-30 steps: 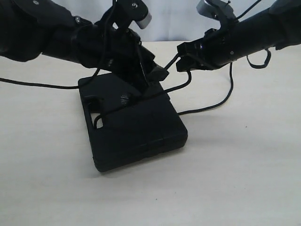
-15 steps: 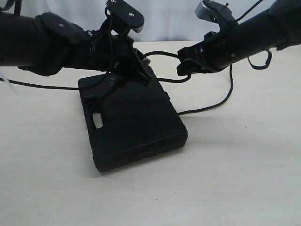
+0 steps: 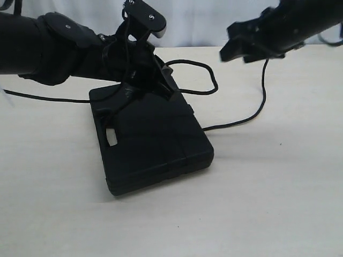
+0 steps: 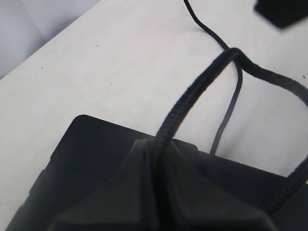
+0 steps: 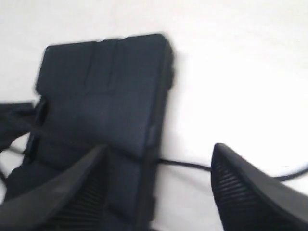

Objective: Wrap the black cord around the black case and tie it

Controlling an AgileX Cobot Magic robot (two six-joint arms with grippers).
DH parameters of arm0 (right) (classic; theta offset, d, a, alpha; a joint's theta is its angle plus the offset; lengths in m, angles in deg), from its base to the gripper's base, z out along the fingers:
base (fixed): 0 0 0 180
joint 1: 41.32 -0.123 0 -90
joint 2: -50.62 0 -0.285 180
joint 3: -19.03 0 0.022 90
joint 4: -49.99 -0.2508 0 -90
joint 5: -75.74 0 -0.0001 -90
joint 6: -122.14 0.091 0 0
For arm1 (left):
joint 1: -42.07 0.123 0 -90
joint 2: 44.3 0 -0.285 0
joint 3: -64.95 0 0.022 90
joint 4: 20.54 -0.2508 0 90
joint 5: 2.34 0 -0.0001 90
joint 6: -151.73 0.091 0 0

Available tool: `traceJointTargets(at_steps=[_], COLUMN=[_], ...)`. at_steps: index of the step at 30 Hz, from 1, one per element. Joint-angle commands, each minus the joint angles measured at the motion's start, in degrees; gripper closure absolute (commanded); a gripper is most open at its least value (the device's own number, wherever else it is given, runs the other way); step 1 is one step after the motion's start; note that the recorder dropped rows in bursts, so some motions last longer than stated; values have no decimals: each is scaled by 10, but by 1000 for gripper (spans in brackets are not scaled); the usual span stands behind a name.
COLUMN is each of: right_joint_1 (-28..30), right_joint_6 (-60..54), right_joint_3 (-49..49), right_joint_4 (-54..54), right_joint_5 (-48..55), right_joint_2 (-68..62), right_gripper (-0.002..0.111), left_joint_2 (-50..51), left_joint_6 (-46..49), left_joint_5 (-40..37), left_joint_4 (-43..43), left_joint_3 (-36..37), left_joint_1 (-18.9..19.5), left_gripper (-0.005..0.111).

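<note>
Left end effector [image 4: 155,154] leans low over the case [image 3: 155,144] lying mid-tabletop [image 3: 268,187], clamped on the cord [image 4: 192,94]; its fingertips blur into black. Right end effector [image 5: 160,149] hangs raised near the far edge, fingers spread wide, empty.

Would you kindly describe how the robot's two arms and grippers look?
The left arm and right arm are bulky and matte black; a grey-edged block tops the left wrist. The right gripper has two broad black fingers with ribbed inner faces.
</note>
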Motion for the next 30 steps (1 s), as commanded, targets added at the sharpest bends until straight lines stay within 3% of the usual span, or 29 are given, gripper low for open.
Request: traceJointTargets(at_steps=[1, 3, 6, 15, 21, 23, 26, 28, 30], right_joint_1=[57, 71, 76, 78, 78, 78, 78, 78, 78], right_joint_6=[194, 254, 249, 246, 248, 250, 250, 214, 87], right_joint_3=[-34, -34, -40, -119, -242, -292, -341, -345, -333], right_joint_4=[201, 267, 300, 300, 308, 308, 286, 239, 176], right_joint_5=[-82, -126, -179, -362, -385, -365, -269, -211, -150], right_joint_2=[13, -6, -64, -270, -390, -417, -431, -416, -388], right_gripper=[50, 50, 50, 50, 51, 59, 102, 104, 104], left_joint_2=[-20, -22, -22, -22, -22, -22, -22, -22, -24], left_joint_6=[1, 1, 1, 1, 1, 1, 1, -1, -1], left_joint_5=[10, 10, 10, 6, 6, 6, 6, 6, 3], left_joint_4=[6, 6, 6, 6, 6, 6, 6, 6, 6], left_joint_3=[-4, -4, -4, -4, -4, -4, -4, -4, -4], left_joint_1=[-1, -1, -1, -1, -1, -1, -1, -1, -1], left_gripper=[107, 107, 107, 107, 107, 107, 107, 107, 107])
